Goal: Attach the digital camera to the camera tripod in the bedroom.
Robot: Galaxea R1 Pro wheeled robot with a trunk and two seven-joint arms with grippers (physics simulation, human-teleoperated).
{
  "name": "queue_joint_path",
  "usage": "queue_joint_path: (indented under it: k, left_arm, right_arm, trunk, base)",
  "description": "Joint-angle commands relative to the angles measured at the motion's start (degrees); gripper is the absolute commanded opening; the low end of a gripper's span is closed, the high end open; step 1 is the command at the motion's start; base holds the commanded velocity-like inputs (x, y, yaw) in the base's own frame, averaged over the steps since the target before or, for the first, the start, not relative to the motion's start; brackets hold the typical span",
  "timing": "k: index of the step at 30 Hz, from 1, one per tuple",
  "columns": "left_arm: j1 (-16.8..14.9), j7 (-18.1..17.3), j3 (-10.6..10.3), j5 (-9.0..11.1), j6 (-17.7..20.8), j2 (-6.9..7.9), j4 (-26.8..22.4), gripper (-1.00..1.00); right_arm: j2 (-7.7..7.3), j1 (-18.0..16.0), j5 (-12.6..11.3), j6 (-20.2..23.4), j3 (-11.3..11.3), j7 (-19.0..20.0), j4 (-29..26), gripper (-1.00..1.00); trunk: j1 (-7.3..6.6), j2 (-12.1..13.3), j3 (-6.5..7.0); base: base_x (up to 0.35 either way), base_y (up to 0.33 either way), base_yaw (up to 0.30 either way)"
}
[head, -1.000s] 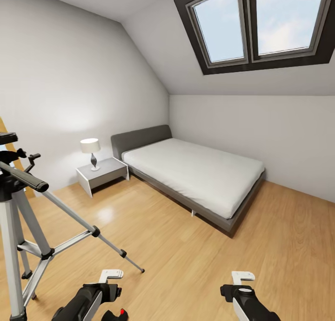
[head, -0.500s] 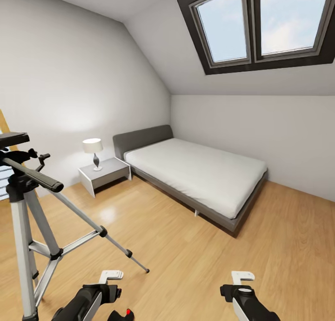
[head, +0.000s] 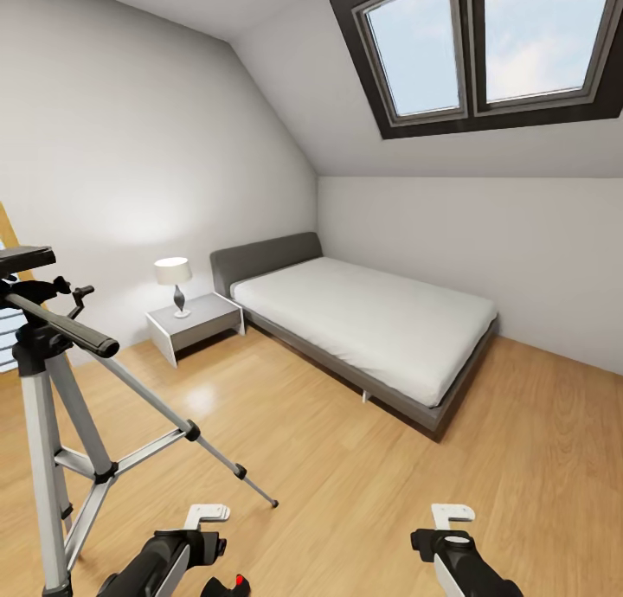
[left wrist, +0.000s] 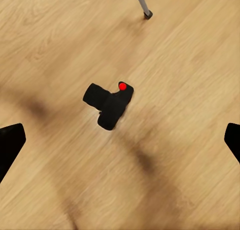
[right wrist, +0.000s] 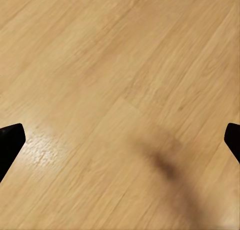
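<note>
Head view: camera tripod (head: 52, 389) stands at left edge of frame, legs splayed on wood floor (head: 346, 476); digital camera (head: 229, 585) shows at bottom edge, red button visible. Left wrist view: camera lies on the floor, centre of frame, between the left gripper's (left wrist: 120, 140) widely parted fingertips, untouched. Likely rigid, light, matte, not slippery; best pinched across the body, clear of lens and button. Right wrist view: right gripper (right wrist: 120, 140) spread wide over bare floor. No readable markings.
</note>
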Motion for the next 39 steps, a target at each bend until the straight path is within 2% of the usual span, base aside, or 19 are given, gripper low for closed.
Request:
queue_joint_path:
  k: [1, 10, 21, 39]
  left_arm:
    - [-0.01, 0.03, -0.18, 0.19, 0.32, 0.04, -0.1, 1.0]
    - [-0.03, 0.03, -0.18, 0.19, 0.32, 0.1, -0.08, 1.0]
    - [-0.02, 0.0, -0.18, 0.19, 0.32, 0.1, -0.11, 1.0]
    - [-0.01, 0.14, -0.1, 0.18, 0.26, 0.03, -0.45, 1.0]
  right_arm:
    - [0.05, -0.01, -0.1, 0.34, -0.06, -0.12, -0.12, 1.0]
    - [0.02, -0.01, -0.58, 0.52, -0.3, -0.3, -0.12, 1.0]
    - [0.11, -0.01, -0.68, 0.55, -0.38, -0.46, -0.12, 1.0]
    - [0.31, -0.01, -0.56, 0.54, -0.35, -0.46, -0.12, 1.0]
  trunk:
    - [0.0, -0.03, -0.06]
    - [0.0, -0.03, -0.06]
    - [0.0, -0.03, -0.06]
    - [0.0, -0.03, -0.06]
  base:
    - [0.0, 0.0, 0.0]
    - [0.0, 0.0, -0.01]
    - [0.0, 0.0, -0.112]
    - [0.0, 0.0, -0.009]
